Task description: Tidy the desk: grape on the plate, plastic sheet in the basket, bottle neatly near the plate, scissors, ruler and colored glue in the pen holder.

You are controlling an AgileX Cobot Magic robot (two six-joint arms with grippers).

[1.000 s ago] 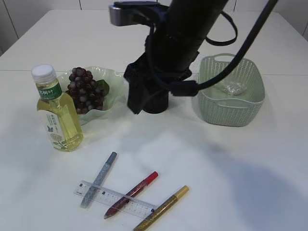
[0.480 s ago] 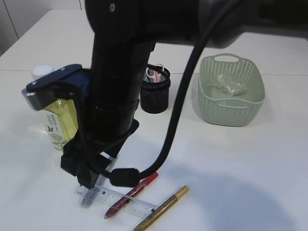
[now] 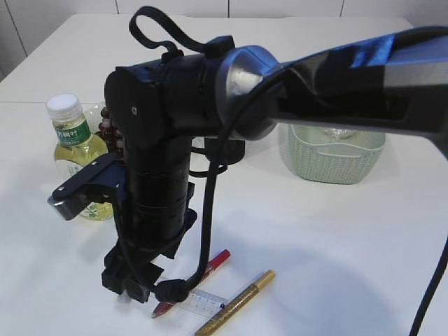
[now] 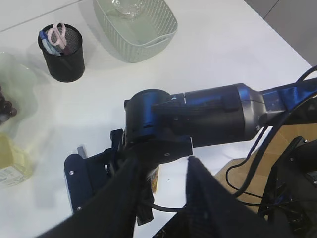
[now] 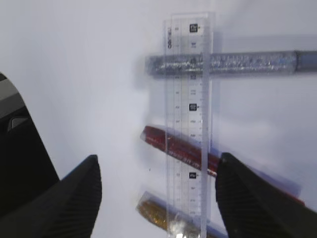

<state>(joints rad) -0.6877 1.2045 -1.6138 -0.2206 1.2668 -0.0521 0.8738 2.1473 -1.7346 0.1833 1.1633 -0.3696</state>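
My right gripper (image 5: 158, 158) is open and hangs just above the clear ruler (image 5: 188, 124), which lies across the silver (image 5: 233, 63), red (image 5: 171, 144) and gold (image 5: 158, 213) glue pens. In the exterior view my right gripper (image 3: 127, 285) is low at the front left, and the red pen (image 3: 213, 264) and gold pen (image 3: 241, 297) show beside it. The scissors (image 4: 60, 33) stand in the black pen holder (image 4: 62, 57). The plastic sheet (image 4: 126, 6) lies in the basket (image 4: 143, 29). The bottle (image 3: 72, 136) stands beside the grape (image 3: 110, 129). My left gripper (image 4: 163, 166) is open and empty, high above the right arm.
The right arm (image 3: 161, 182) reaches across from the right and hides most of the pen holder and plate in the exterior view. The basket (image 3: 336, 157) stands at the back right. The table's right edge (image 4: 292, 52) shows in the left wrist view.
The right arm has swung from over the pen holder forward and left, down over the ruler and glue pens. Its jaws have widened a little.
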